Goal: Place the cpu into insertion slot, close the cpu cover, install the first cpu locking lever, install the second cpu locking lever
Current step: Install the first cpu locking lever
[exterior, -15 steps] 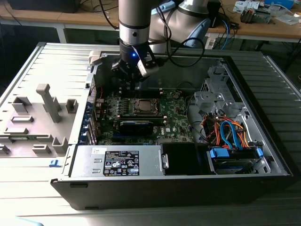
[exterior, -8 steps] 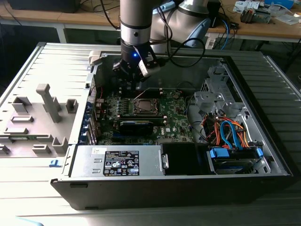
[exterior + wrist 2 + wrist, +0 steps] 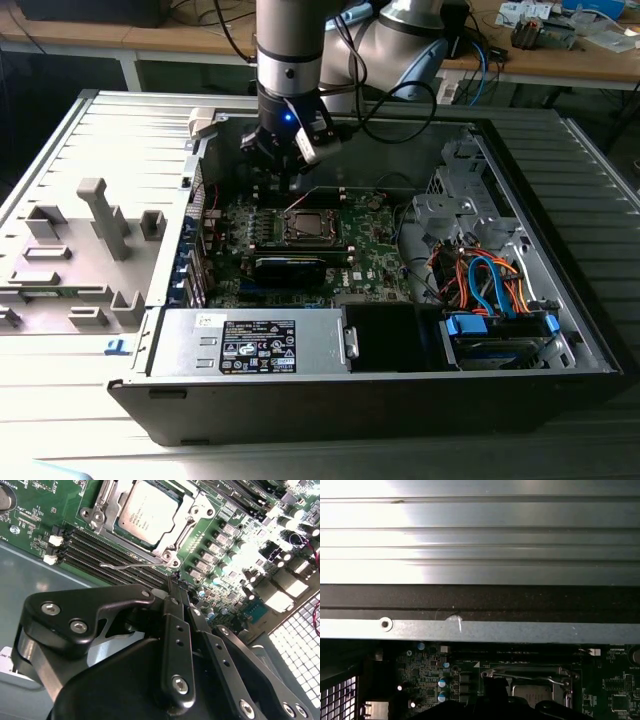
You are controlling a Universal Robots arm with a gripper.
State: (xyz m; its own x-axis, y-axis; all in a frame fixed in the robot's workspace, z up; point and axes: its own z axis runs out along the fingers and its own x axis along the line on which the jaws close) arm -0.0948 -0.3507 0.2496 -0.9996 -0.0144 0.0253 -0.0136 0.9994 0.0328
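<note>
The cpu (image 3: 143, 511) sits seated in the insertion slot (image 3: 197, 506), with the cpu cover (image 3: 112, 497) down around it — placement and cover appear done. One locking lever (image 3: 131, 566) stands free, so latching seemingly remains. The hand (image 3: 175, 587) hovers beside the socket, fingers together, holding nothing.

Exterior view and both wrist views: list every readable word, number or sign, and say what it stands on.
Power supply label: white print on a black sticker, too small to read.
cpu: faint marking on its metal top, too blurred to read.
Circuit board: white lettering, too small to read.
No text can be quoted.
</note>
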